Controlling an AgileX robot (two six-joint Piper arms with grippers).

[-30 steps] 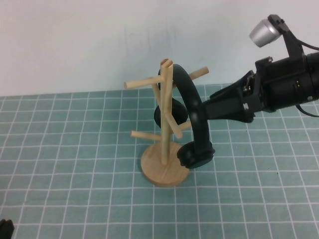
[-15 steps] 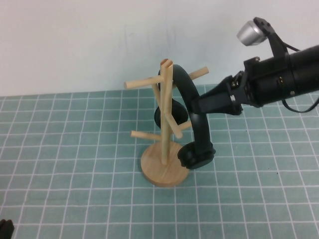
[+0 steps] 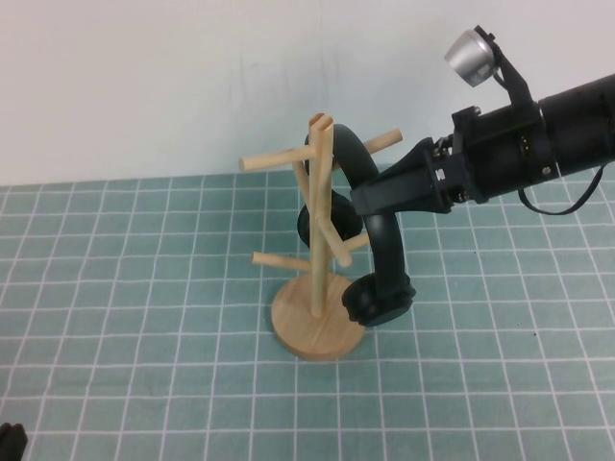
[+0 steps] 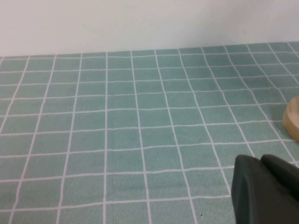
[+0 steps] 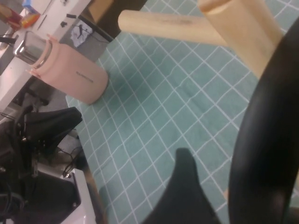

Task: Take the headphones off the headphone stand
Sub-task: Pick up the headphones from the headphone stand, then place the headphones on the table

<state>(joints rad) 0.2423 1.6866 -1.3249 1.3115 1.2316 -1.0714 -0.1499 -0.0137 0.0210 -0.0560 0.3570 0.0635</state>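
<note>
The black headphones (image 3: 388, 252) hang on the light wooden stand (image 3: 319, 327), headband over an upper peg, one ear cup (image 3: 381, 300) beside the disc base, the other behind the pole. My right gripper (image 3: 369, 202) reaches in from the right at the headband's upper part, jaws open. In the right wrist view the headband (image 5: 266, 140) lies close beside one finger (image 5: 183, 186), and the other finger is hidden. My left gripper (image 3: 8, 438) sits at the near left corner, shut and empty (image 4: 267, 190).
The stand's angled pegs (image 3: 271, 159) stick out to both sides. The green grid mat (image 3: 144, 288) covers the table. In the right wrist view a pink bottle (image 5: 70, 74) lies at the mat's edge. The stand base edge (image 4: 293, 122) shows in the left wrist view.
My right gripper has moved left and slightly up along the headband, closer to the stand's pole. The headphones, stand and left arm have not moved.
</note>
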